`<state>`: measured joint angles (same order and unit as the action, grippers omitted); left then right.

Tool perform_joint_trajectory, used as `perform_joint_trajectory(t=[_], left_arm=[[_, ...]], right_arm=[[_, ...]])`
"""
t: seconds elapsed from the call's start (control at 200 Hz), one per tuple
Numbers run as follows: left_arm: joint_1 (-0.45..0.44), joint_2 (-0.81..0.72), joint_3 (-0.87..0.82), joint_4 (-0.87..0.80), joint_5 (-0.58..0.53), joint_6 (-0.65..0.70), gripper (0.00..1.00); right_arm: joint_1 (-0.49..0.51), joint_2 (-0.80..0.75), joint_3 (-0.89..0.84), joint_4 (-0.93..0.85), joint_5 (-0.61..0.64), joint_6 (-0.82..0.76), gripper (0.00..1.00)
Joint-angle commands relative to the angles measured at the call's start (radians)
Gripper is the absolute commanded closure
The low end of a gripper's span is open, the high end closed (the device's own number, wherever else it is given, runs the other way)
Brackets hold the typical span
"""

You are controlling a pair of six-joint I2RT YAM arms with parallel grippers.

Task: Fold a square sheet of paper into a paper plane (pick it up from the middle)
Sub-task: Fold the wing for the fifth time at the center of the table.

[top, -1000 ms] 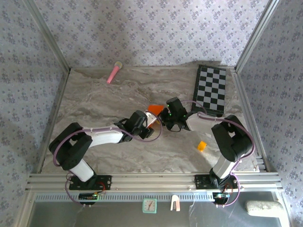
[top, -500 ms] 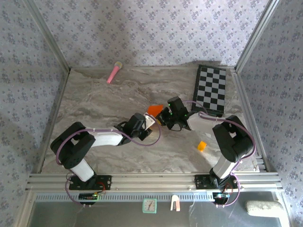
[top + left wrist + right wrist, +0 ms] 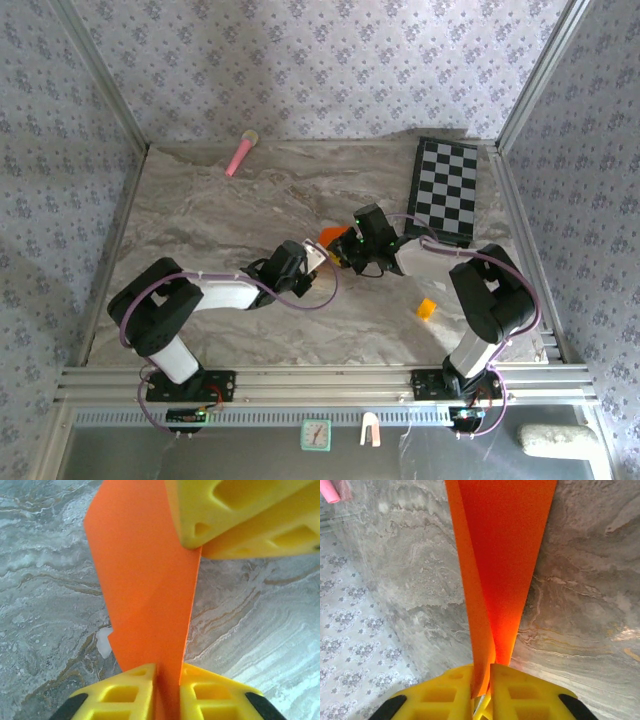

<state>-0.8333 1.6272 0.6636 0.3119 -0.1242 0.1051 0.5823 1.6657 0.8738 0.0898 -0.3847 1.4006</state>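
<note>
Grey marbled counter (image 3: pixel 200 220) with checkerboard (image 3: pixel 445 190) at far right; near the middle, folded orange paper (image 3: pixel 328 236) pinched from opposite sides, left fingers (image 3: pixel 186 692) and right fingers (image 3: pixel 495 692) each nearly closed on it; pink stick (image 3: pixel 241 153) far back; small orange block (image 3: pixel 427 308) near right.

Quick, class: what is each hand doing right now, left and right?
Left hand: closed on the folded orange paper.
Right hand: starting to open on the same paper.
</note>
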Motion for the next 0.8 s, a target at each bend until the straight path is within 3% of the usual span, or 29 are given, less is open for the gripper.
perform_joint_trajectory(t=[0.0, 0.19, 0.26, 0.8], left_arm=[[-0.004, 0.008, -0.009, 0.029, 0.002, 0.002, 0.86], [-0.004, 0.008, -0.013, 0.027, 0.021, -0.013, 0.93], [-0.004, 0.008, -0.016, 0.026, 0.036, -0.022, 0.95], [0.081, -0.012, -0.026, 0.026, 0.292, -0.22, 1.0]], right_arm=[[-0.01, -0.026, 0.008, -0.062, -0.014, -0.004, 0.72], [-0.023, -0.05, 0.03, -0.148, 0.021, -0.069, 0.39], [-0.03, -0.069, 0.033, -0.17, 0.041, -0.098, 0.32], [-0.096, -0.16, -0.019, -0.208, 0.101, -0.186, 0.24]])
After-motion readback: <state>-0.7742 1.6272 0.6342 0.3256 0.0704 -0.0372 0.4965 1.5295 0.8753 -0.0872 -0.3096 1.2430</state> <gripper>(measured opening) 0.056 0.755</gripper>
